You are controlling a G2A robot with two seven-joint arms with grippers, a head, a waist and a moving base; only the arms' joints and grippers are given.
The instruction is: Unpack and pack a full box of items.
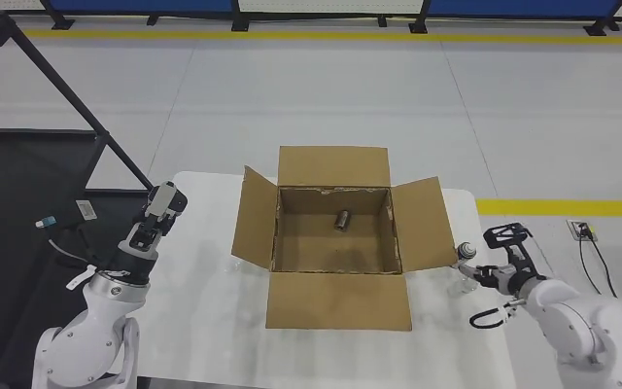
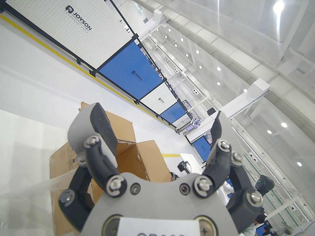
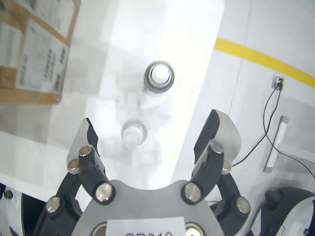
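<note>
Right gripper (image 3: 150,120) released and empty, arm low at the desk's (image 1: 194,321) right edge by an upright clear bottle (image 3: 134,135) and grey-collared bottle (image 3: 159,77). Left gripper (image 2: 157,112) released, tilted upward, left of the open cardboard box (image 1: 335,301) holding a dark cylinder (image 1: 342,220).

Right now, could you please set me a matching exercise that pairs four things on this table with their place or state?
Things:
1. cylinder
2. grey bottle
3. left tool
4. box

Place or state:
A. flaps folded out
B. open and empty
C. lying inside the box
D. upright on the table

Pairs: 1-C, 2-D, 3-B, 4-A
</note>
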